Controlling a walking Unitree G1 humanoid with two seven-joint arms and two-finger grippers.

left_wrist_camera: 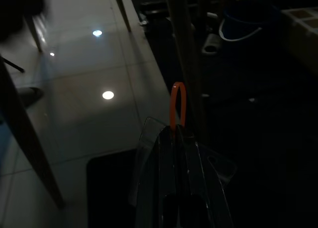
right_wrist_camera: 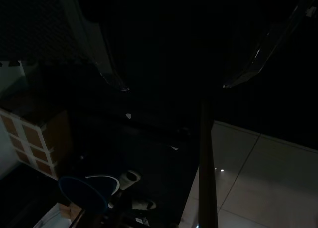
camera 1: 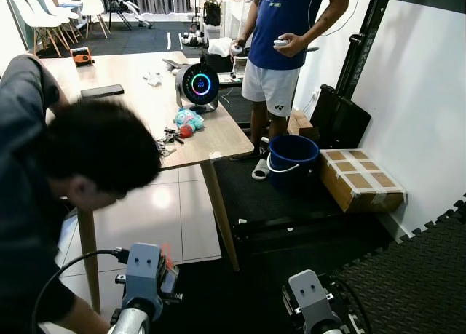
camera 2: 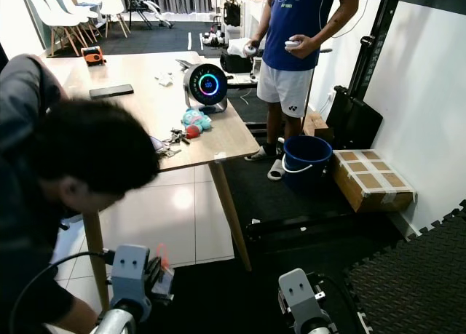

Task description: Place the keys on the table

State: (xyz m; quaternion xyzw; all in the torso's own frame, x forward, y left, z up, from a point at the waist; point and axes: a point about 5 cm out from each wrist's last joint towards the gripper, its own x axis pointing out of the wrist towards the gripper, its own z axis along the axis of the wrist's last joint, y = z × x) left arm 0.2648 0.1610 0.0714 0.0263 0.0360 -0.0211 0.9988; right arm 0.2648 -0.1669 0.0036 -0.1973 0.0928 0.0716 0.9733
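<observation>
My left gripper (left_wrist_camera: 178, 133), low beside the table (camera 1: 218, 134), is pinched shut on what seems, in the dark, the orange loop (left_wrist_camera: 178, 106) of the keys, which sticks out forward past the fingertips.

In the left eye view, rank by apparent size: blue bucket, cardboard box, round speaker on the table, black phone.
1. cardboard box
2. blue bucket
3. round speaker
4. black phone
Bucket and speaker sit at different depths, so their order is only as pictured.
</observation>
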